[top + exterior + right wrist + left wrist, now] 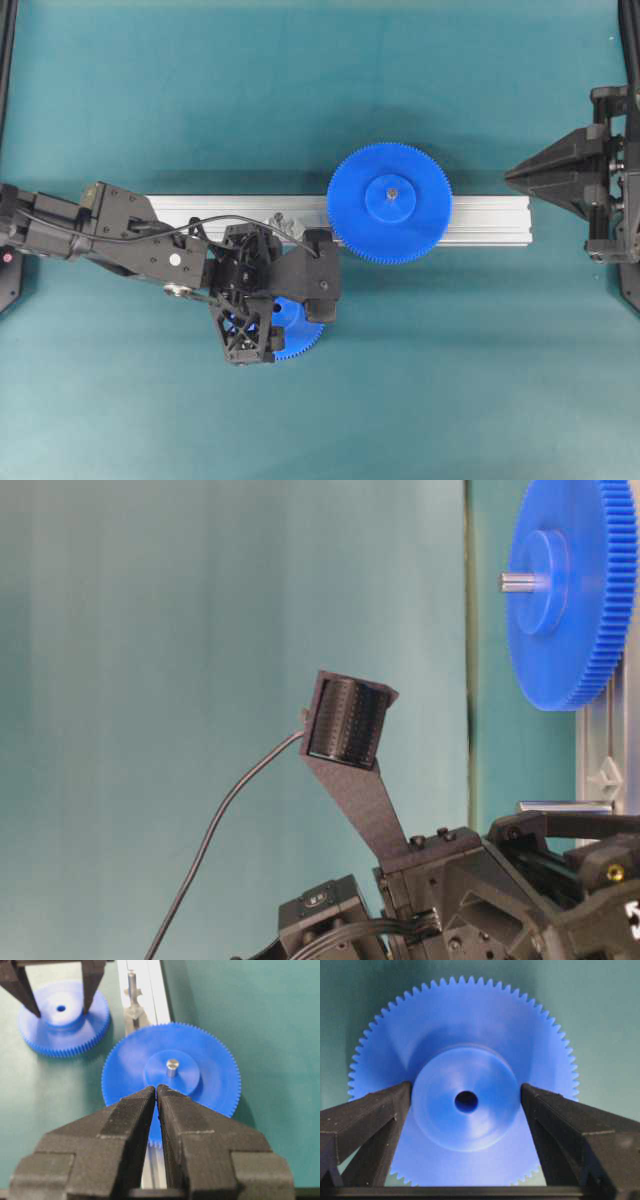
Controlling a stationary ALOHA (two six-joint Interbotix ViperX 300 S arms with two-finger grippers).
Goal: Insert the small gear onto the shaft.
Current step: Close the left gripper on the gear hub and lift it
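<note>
Overhead: left gripper point(285, 312) reaches in from left edge, angled down over small gear point(296, 332) on teal mat point(200, 90) – jaws spread, nothing held. Gear lies flat just below aluminium rail point(480, 220); shaft point(278, 222) on rail beside it, mostly hidden. Larger gear point(390, 203) on own pin, right of that. Right gripper point(520, 176) parked at right edge, clamped together, empty.

Table-level: larger gear, pin sticking out; left arm hardware at bottom.

Left wrist: fingers point(365, 1117) straddle hub, just beside it – contact unclear.

Right wrist: fingertips pressed together, above larger gear.
</note>
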